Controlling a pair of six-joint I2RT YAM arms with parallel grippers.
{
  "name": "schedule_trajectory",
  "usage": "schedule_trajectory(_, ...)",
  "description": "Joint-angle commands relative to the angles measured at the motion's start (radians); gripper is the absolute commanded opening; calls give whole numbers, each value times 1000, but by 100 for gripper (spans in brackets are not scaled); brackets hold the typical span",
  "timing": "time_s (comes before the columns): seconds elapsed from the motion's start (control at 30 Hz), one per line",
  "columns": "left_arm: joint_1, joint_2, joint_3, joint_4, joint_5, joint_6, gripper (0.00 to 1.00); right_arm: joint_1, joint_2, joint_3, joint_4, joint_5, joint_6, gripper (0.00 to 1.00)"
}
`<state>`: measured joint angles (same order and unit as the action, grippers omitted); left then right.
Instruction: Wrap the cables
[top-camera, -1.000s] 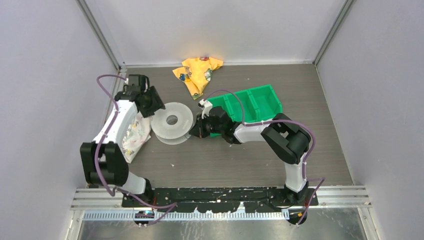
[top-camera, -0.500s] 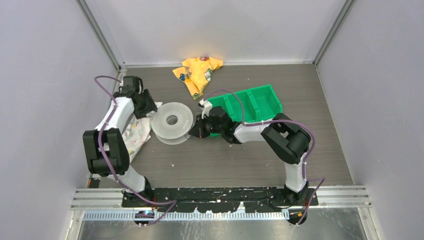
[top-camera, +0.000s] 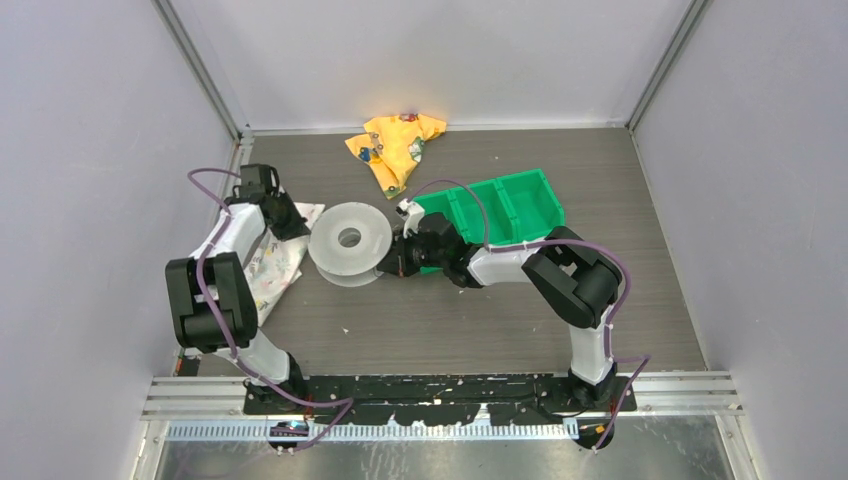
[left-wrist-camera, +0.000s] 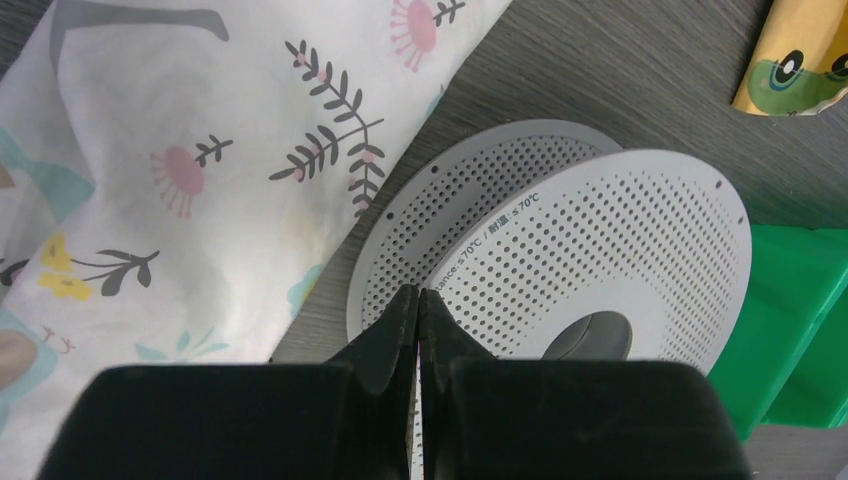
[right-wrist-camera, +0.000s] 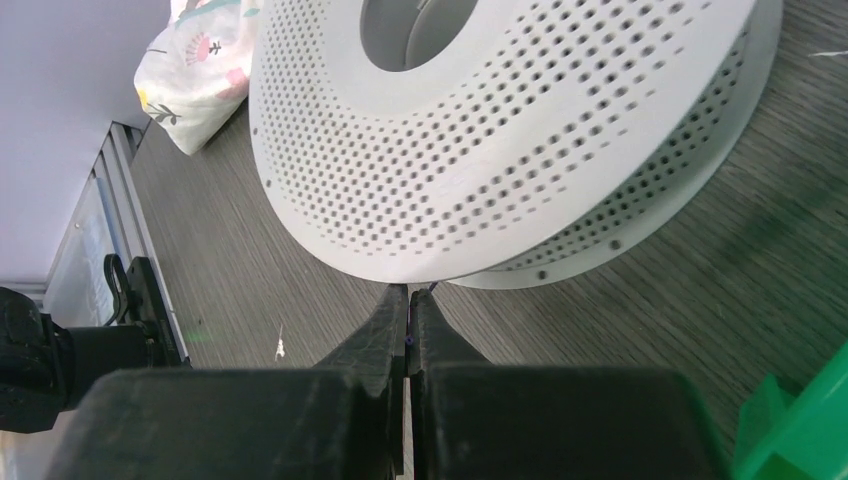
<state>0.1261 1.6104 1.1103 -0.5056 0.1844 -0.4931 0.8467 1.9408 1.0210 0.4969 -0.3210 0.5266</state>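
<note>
Currently both arms reach toward the pale perforated spool (top-camera: 335, 256), which lies near the middle of the worktop (top-camera: 450, 325), one from each side. The left pincer (left-wrist-camera: 418, 297) is closed with nothing between its fingers, which press flat against each other. Seen from its wrist camera, its tips sit at the edge of the spool's upper flange. The floral cloth (top-camera: 268, 272) lies just beside it, on the left.

The right pincer (right-wrist-camera: 408, 296) is also closed, its tips right at the spool's lower rim on the side facing the green bin (top-camera: 520, 200). Of the cable (right-wrist-camera: 431, 288), only a thread-thin dark sliver shows in the right wrist view. It sits at those fingertips, just under the flange. It is too small to tell whether the fingers actually clamp it.

From above, the spool's two flanges look offset, the upper disc tipped away from the right arm. A yellow printed cloth (top-camera: 395, 146) lies crumpled near the back wall, well apart from both arms.
</note>
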Motion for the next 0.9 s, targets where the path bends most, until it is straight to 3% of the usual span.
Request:
schedule_trajectory(0.0, -3, -44, -29, -27, 11, -5, 1, -2, -42, 25, 50, -4, 7, 1)
schedule_trajectory(0.2, -3, -97, -69, -63, 20, -29, 0, -3, -46, 24, 45, 15, 8, 1)
schedule_trajectory(0.5, -3, -307, -243, -22, 122, -133, 1, -2, -42, 34, 25, 45, 13, 0)
schedule_trajectory(0.7, -2, -393, -204, -61, 89, -123, 5, -3, -48, 33, 16, 46, 7, 1)
schedule_trajectory(0.77, -2, -388, -163, -83, 52, -113, 20, -2, -48, 34, 13, 46, 7, 1)
schedule_trajectory(0.83, 1, -359, -130, -79, 3, -84, 49, -2, -49, 36, 11, 46, 7, 1)
schedule_trajectory(0.87, 7, -332, -116, -70, -9, -71, 57, -3, -49, 37, 9, 46, 7, 0)
